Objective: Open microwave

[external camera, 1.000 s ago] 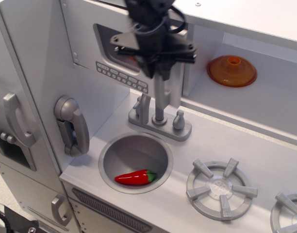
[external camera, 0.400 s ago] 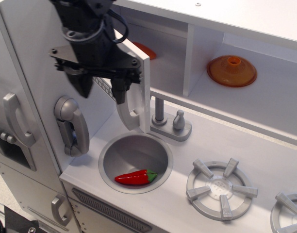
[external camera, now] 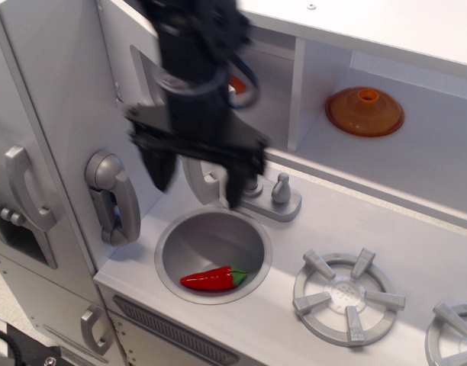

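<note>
The microwave (external camera: 142,76) door is swung out to the left, behind the claw (external camera: 197,177). Its handle stands tall just behind the 2 wide-apart fingers, which hold nothing. Looks about done.

Red pepper (external camera: 213,279) in sink (external camera: 172,252); orange lid (external camera: 364,111) (perhaps) on shelf.

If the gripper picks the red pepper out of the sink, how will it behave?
The red pepper looks glossy, so it may slip between the fingers. Its curved, tapered shape suggests it could roll within the round sink if nudged. It is probably a light, rigid plastic toy, unlikely to bend.
</note>
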{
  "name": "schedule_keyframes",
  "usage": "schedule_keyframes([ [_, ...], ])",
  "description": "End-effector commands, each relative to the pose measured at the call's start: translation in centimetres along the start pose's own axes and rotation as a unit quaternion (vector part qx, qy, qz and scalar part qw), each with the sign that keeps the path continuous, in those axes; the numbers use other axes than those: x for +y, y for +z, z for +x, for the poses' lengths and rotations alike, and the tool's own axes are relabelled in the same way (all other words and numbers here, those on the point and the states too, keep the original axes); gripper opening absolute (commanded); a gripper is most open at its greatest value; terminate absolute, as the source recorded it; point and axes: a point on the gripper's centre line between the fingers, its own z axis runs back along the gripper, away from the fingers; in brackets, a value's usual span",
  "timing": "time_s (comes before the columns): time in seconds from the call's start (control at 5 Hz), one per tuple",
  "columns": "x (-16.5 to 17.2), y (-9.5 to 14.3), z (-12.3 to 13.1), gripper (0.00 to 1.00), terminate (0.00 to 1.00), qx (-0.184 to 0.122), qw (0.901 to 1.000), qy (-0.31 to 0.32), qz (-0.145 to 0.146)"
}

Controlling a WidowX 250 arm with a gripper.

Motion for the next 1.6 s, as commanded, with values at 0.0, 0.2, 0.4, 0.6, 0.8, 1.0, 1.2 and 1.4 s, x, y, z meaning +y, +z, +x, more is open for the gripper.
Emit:
schedule_keyframes([
  [0.0, -6.6, 0.9, -1.0, 1.0, 0.0, 0.024, 0.9974, -0.039, -0.055],
  [0.2, -8.5, 1.1, 0.4, 1.0, 0.0, -0.004, 0.9976, -0.043, -0.054],
  [0.4, -8.1, 2.0, 4.2, 1.0, 0.0, -0.052, 0.9965, -0.018, -0.063],
  [0.6, -6.9, 2.2, 7.6, 1.0, 0.0, -0.059, 0.9971, 0.018, -0.045],
  [0.8, -4.4, 2.2, 9.8, 1.0, 0.0, -0.058, 0.9972, 0.042, -0.02],
  [1.0, -2.0, 1.8, 9.9, 1.0, 0.0, -0.052, 0.9977, 0.043, -0.006],
  [1.2, 0.5, 1.9, 9.0, 1.0, 0.0, -0.051, 0.998, 0.038, 0.004],
  [1.4, 4.2, 2.1, 7.1, 1.0, 0.0, -0.057, 0.9964, 0.062, 0.01],
])
